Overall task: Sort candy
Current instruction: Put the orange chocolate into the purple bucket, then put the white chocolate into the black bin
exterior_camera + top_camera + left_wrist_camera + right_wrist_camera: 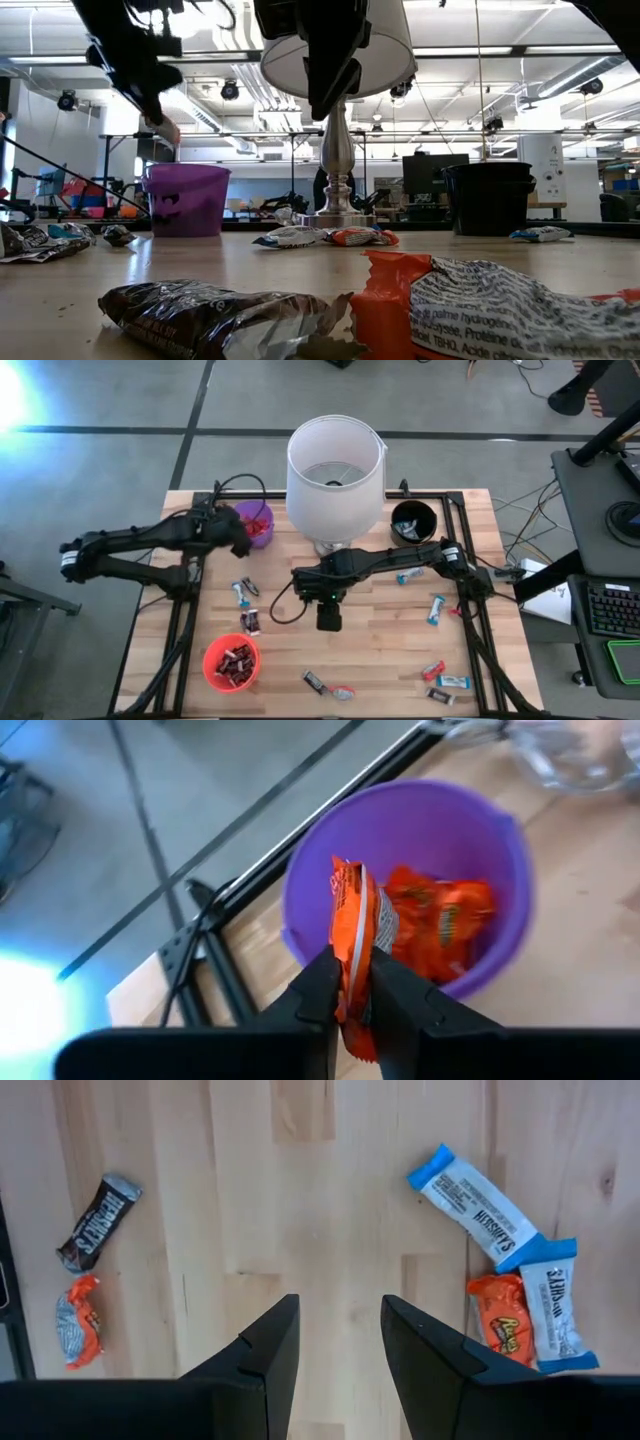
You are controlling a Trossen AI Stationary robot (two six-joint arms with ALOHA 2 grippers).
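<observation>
Crinkly orange candy wrapper (352, 945) pinched in my left end effector (350, 995) over round purple plastic cup (500, 870), my right end effector (340, 1350) spread above wooden plank surface (320, 1200), blue-and-white bars (475, 1200) at two o'clock.

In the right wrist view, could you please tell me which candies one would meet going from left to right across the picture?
Orange candy → dark brown candy → long blue-and-white candy → orange candy on the far side → second blue-and-white candy. The right gripper is open over bare wood between the groups.
</observation>
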